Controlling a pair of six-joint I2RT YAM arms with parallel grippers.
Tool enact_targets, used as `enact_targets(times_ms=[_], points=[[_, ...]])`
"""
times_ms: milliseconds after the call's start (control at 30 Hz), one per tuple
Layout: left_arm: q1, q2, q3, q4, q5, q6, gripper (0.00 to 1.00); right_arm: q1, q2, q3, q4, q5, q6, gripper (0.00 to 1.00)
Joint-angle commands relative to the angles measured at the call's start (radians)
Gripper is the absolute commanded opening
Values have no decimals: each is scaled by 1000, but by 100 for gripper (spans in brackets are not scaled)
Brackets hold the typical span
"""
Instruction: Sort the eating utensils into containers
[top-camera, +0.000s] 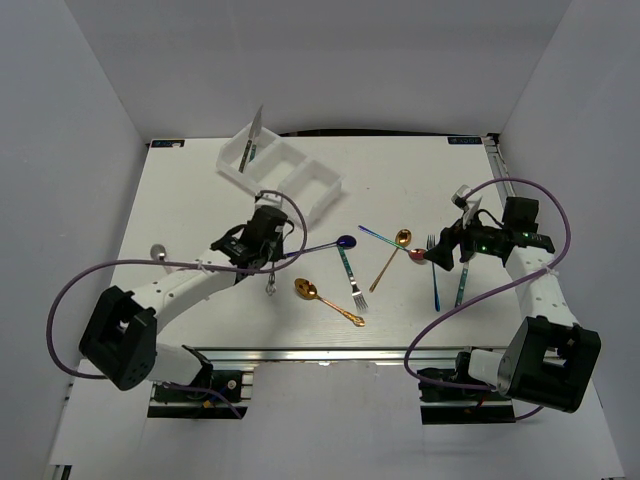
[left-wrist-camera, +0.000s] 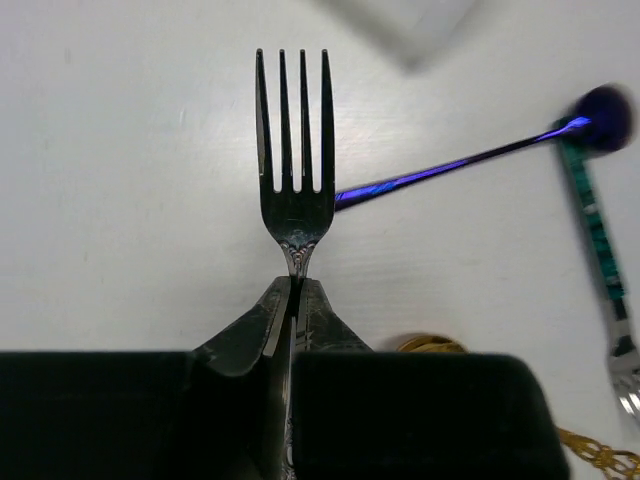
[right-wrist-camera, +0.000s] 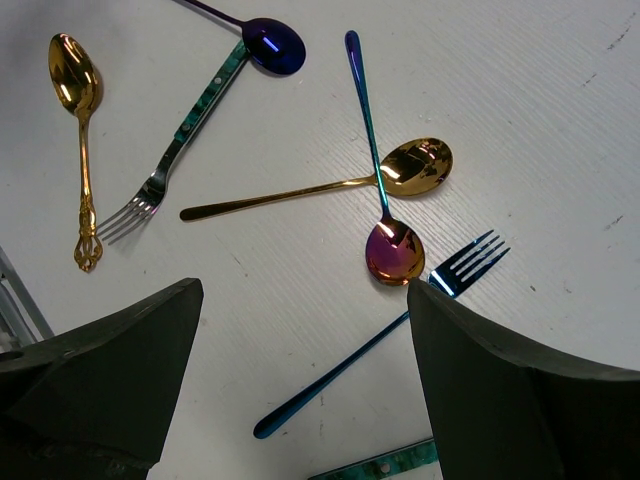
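My left gripper (top-camera: 268, 262) is shut on the handle of a silver fork (left-wrist-camera: 293, 170), held above the table with its tines sticking out past the fingertips (left-wrist-camera: 255, 325). The white three-compartment tray (top-camera: 300, 178) stands at the back left with a knife (top-camera: 255, 135) leaning in its far compartment. My right gripper (right-wrist-camera: 300, 340) is open above a blue fork (right-wrist-camera: 380, 340), one finger on each side of it. Next to it lie an iridescent spoon (right-wrist-camera: 393, 250) and a plain gold spoon (right-wrist-camera: 330, 185).
A dark blue spoon (top-camera: 335, 243), a teal-handled fork (top-camera: 350, 275) and an ornate gold spoon (top-camera: 325, 298) lie mid-table. Another teal-handled utensil (top-camera: 462, 285) lies by the right arm. Cables loop beside both arms.
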Motion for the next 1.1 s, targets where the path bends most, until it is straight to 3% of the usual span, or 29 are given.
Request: enact_targets(times_ms=[0,100,133,233,367,567,733,833,1067], points=[[38,-38,80,159,88,201,0,-8,-5,-12,14,-27,-2,89],[131,-9,137,282,246,298,0,-10,-13,-12,10,-31,-5,89],[163,8,158,308,387,312,0,-13,-17,-13,9,-34,-7,89],[271,107,269,371,637,387,0,-14,-25,-12,1,-47,-11,89],[351,262,431,423,788,508,0,-16,-34,-12,-8,-62,-19,89],[447,492,625,573,1000,494,0,-16,-34,-13,-14,-91,-19,89],[470,663,842,604,1023,436,0,-17,-37,-16,-16,-97,-21,89],[473,747,940,609,967,436,0,-16,-29,-18,-14,-100,-19,89],[477,867,1042,609,933,433,0,-16,-9,-16,-19,-93,-27,89]])
